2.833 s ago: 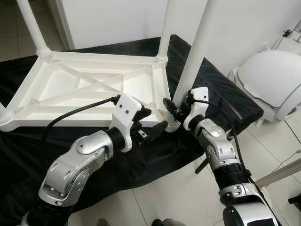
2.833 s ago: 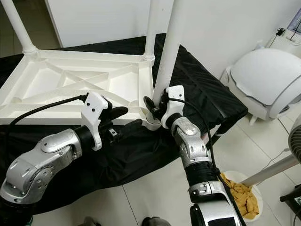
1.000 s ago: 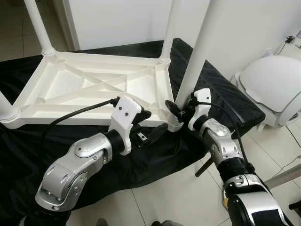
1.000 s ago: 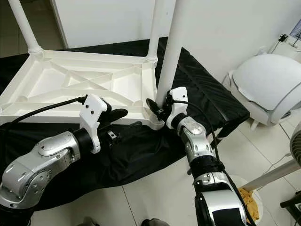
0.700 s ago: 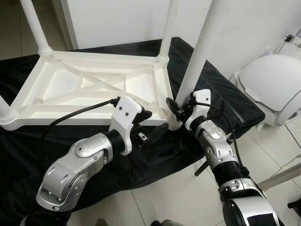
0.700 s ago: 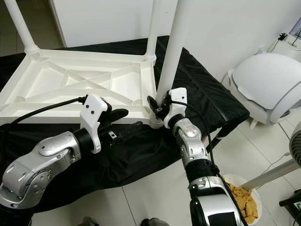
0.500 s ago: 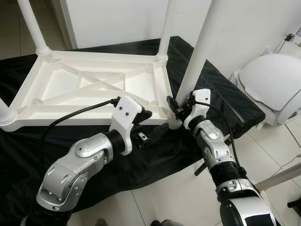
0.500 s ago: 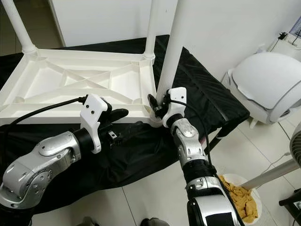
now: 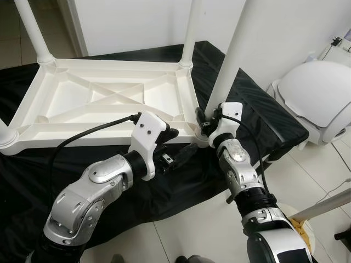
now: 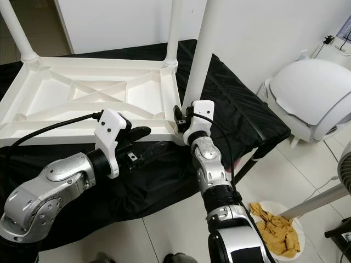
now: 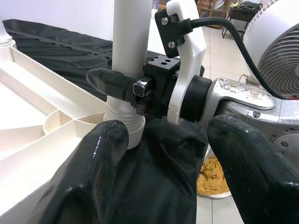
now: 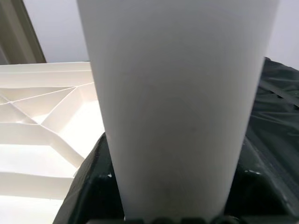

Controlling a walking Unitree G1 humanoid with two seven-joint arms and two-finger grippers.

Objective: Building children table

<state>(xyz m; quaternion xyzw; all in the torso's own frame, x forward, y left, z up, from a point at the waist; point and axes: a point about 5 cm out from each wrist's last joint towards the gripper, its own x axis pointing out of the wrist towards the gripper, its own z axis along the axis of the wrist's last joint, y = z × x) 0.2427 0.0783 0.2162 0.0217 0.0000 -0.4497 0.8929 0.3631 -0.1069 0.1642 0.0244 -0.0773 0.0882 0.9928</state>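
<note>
The tabletop (image 9: 104, 104) lies upside down on the black cloth (image 9: 181, 181), legs pointing up. The right gripper (image 11: 122, 88) clamps the near-right leg (image 9: 233, 60) just above its corner socket (image 11: 125, 126), fingers closed around the tube. The left gripper (image 9: 178, 147) hovers beside the tabletop's near edge, fingers spread wide and holding nothing.

We judge the step in hand to be seating this leg in its socket. To do it well:

1. We keep the leg upright; a tilt would jam the tube against the socket wall.
2. We turn the leg about its axis to screw it in, keeping the grip low near the socket.
3. We brace the tabletop's edge with the left gripper, since the cloth may let it slide.
</note>
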